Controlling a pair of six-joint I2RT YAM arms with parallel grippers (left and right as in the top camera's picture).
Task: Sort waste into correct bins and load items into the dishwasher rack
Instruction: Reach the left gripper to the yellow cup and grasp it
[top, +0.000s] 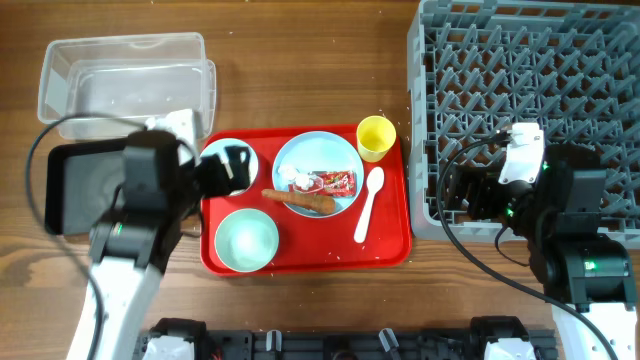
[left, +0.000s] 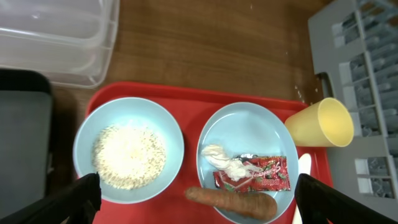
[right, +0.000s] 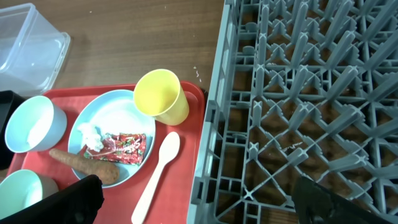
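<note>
On the red tray (top: 385, 245), a light-blue plate (top: 318, 160) holds an orange carrot piece (top: 300, 200), a red wrapper (top: 337, 182) and a white paper scrap (top: 298, 180). A pale blue bowl (left: 84, 143) holds rice grains (left: 129, 155). A pale green bowl (top: 247, 240), a yellow cup (top: 376, 137) and a white spoon (top: 368, 205) are also on the tray. My left gripper (left: 199, 202) is open and empty above the bowl and plate. My right gripper (right: 199, 199) is open and empty over the front left edge of the grey rack (top: 530, 90).
The clear tub (top: 125, 80) stands at the back left, with the black tray (top: 70, 190) in front of it, partly under my left arm. The rack's left wall sits close to the red tray's right edge. Cables trail beside both arms.
</note>
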